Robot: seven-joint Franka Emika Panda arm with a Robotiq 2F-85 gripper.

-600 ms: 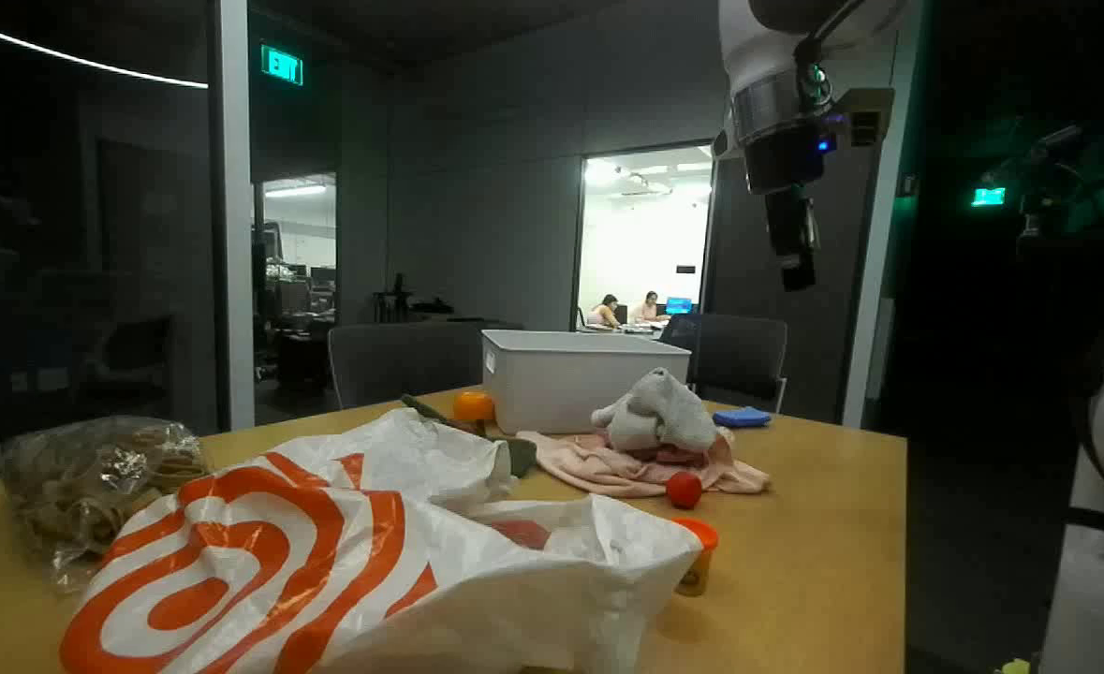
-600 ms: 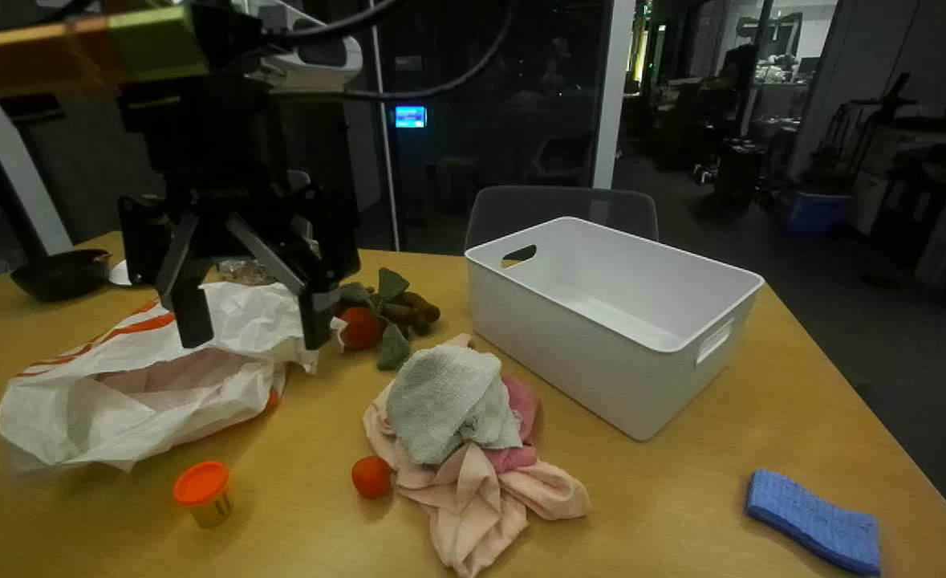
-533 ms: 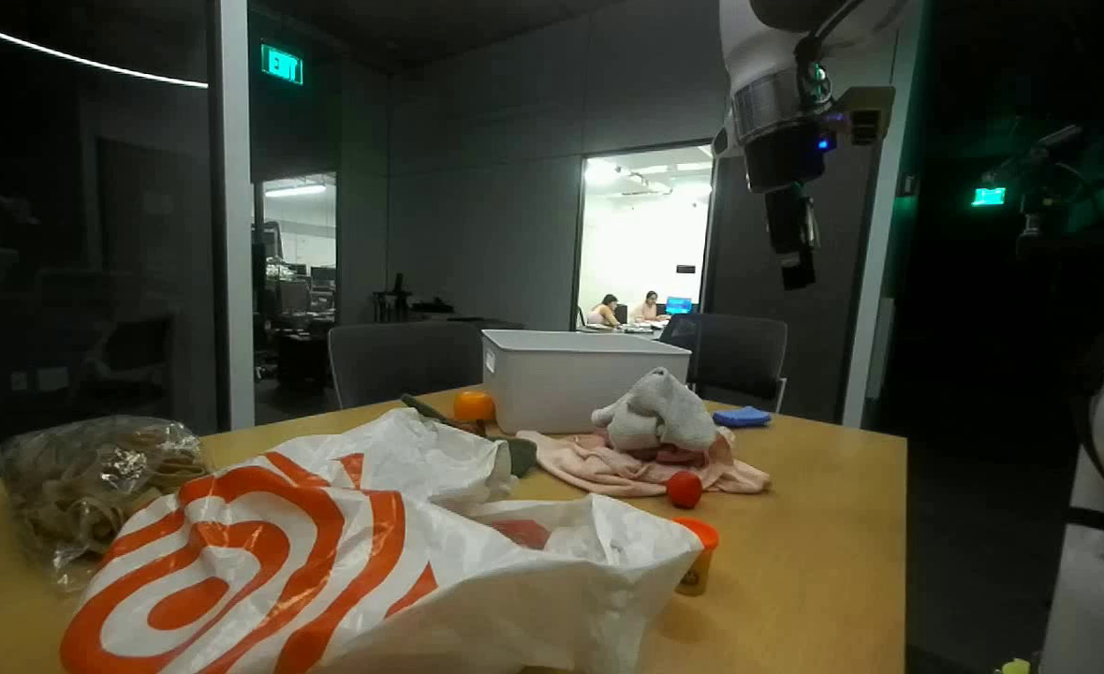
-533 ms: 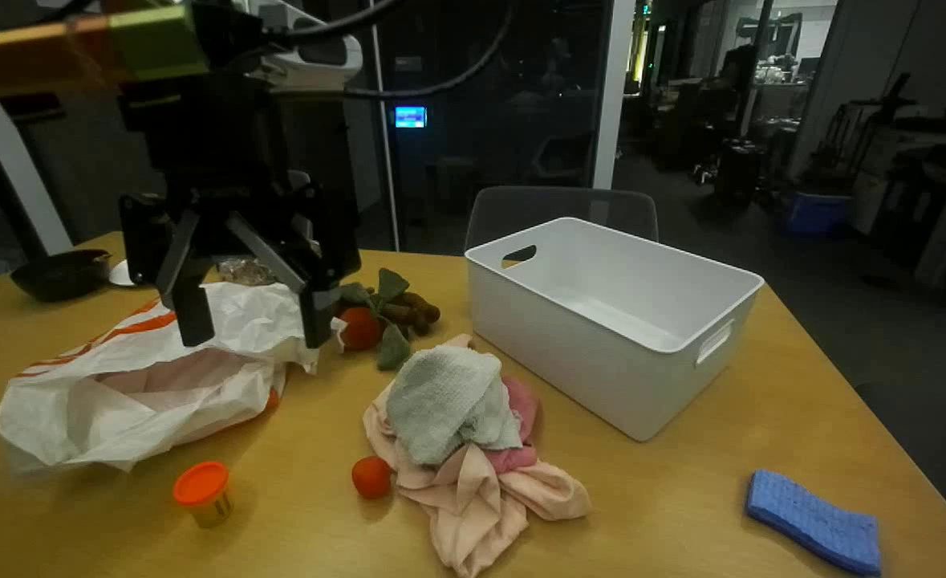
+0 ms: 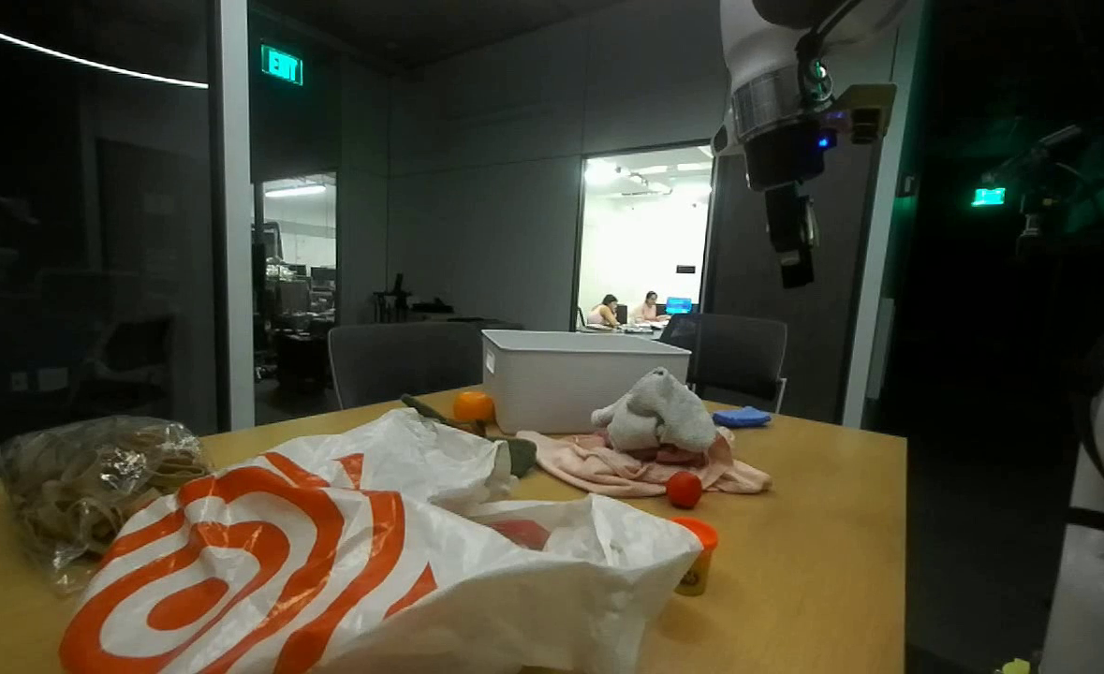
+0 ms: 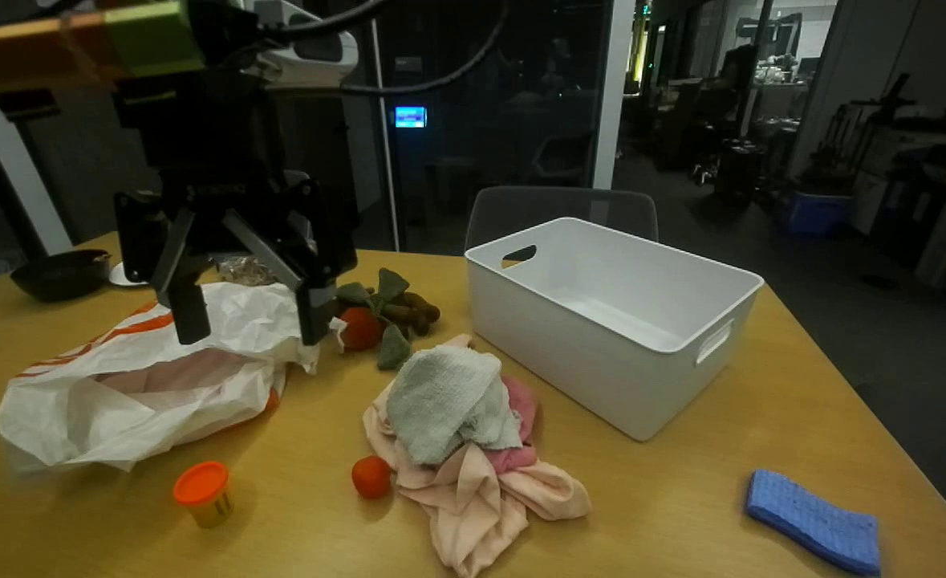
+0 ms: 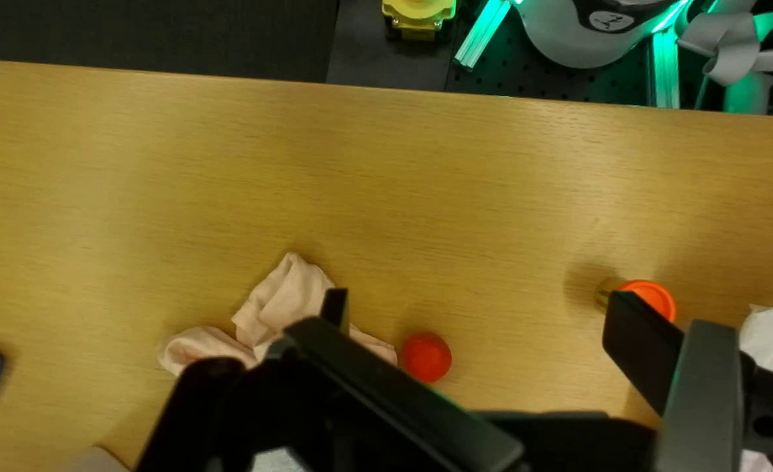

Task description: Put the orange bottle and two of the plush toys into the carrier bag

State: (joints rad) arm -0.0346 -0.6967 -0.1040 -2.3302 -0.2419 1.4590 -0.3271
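Orange bottle, read as the squat lidded tub: in an exterior view it stands upright on the worktop, partly hidden by the carrier bag, thin crinkled plastic slumped on its side. In an exterior view the hand hovers spread wide, holding nothing, presumably ready to come down on a pick; the bag's mouth gapes near the bottle, probably laid so for loading. Nubby grey-white piece heaped on a smooth-folded pinkish-tan piece, both taken as plush toys though cloth-like; top one likely first. Wrist view: fingers well apart, bottle's round orange lid partly masked by one; smooth red ball probably not wanted.
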